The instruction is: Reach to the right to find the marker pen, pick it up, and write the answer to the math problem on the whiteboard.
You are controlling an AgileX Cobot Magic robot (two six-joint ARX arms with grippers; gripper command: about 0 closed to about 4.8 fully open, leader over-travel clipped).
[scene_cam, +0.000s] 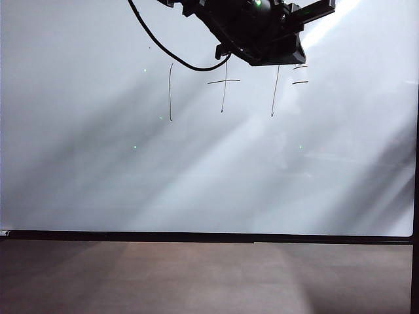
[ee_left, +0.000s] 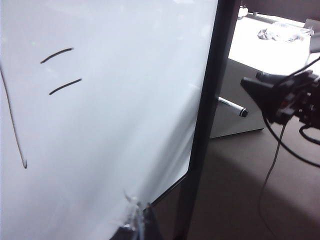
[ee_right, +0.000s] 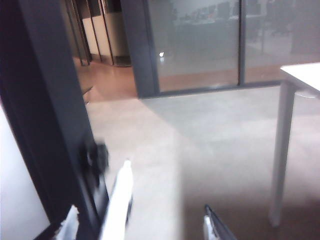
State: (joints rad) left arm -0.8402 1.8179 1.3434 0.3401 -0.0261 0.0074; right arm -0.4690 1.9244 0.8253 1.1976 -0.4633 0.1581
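On my exterior view I see one black arm [scene_cam: 258, 29] hanging in from the top edge, right of centre, over the whiteboard [scene_cam: 196, 170], which fills most of the frame and carries "1 + 1 =" along its upper part. My left wrist view looks along the board's black edge; only a sliver of the left gripper [ee_left: 134, 220] shows at the bottom, so I cannot tell its opening. On my right wrist view the right gripper [ee_right: 142, 225] stands wide apart at the bottom edge, gripping nothing, with the marker pen [ee_right: 119, 200] between its fingers
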